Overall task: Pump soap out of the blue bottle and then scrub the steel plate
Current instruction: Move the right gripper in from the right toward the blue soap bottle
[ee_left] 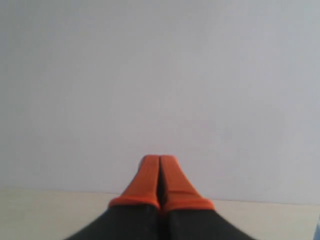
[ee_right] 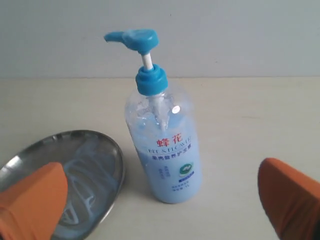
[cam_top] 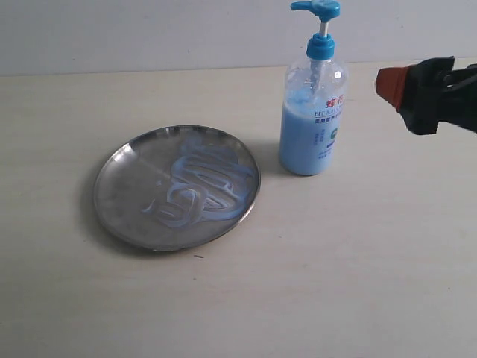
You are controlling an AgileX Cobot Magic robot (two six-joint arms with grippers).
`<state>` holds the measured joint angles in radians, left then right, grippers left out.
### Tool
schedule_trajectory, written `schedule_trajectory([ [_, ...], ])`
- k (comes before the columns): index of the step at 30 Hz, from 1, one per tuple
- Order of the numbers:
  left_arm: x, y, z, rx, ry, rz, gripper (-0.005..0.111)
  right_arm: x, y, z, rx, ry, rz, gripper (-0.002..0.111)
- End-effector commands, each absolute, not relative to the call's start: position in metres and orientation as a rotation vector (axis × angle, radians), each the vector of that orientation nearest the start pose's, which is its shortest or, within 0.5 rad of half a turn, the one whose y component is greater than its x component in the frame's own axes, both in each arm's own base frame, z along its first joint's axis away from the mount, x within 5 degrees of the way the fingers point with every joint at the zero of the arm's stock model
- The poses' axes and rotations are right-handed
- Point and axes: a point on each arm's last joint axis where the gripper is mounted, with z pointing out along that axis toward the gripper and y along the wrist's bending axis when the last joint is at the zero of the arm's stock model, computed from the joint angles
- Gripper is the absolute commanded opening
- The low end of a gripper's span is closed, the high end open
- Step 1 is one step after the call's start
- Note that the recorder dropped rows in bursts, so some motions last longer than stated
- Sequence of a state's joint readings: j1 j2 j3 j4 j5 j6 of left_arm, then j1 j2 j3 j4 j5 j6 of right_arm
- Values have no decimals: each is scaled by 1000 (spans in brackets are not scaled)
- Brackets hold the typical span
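around: we see table [cam_top: 350, 283], steel plate [cam_top: 112, 160] with soap [cam_top: 197, 183] smears, centre-left
blue bottle [cam_top: 311, 127]: upright beside plate, left of right gripper [cam_top: 389, 83], apart
right gripper: spread
left gripper [ee_left: 160, 182]: pressed together

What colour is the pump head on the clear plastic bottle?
Bright blue pump head, matching the collar; best seen in the right wrist view.

A pale beige tabletop [cam_top: 335, 283] with faint grain spans the scene from near to far. A plain grey-white wall [cam_top: 149, 33] rises along its far edge.
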<state>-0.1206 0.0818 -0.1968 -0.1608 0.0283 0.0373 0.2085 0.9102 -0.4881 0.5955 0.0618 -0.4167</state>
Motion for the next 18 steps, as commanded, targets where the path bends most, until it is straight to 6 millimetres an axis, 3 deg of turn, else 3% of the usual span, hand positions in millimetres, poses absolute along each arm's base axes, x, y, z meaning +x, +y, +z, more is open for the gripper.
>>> schedule_trajectory([
  [1, 56, -13, 300, 145, 1412, -197, 0, 192, 43, 266, -148, 1988, 199, 105],
  [4, 64, -20, 311, 235, 1485, -225, 0, 200, 41, 264, -158, 1959, 137, 105],
  [11, 88, -29, 303, 268, 1612, -227, 0, 212, 43, 270, -206, 1813, 34, 105],
  [13, 90, -29, 302, 268, 1615, -226, 0, 218, 53, 264, -265, 1796, 50, 105],
  [18, 91, -29, 302, 268, 1616, -224, 0, 239, 61, 242, -211, 1806, 104, 105],
])
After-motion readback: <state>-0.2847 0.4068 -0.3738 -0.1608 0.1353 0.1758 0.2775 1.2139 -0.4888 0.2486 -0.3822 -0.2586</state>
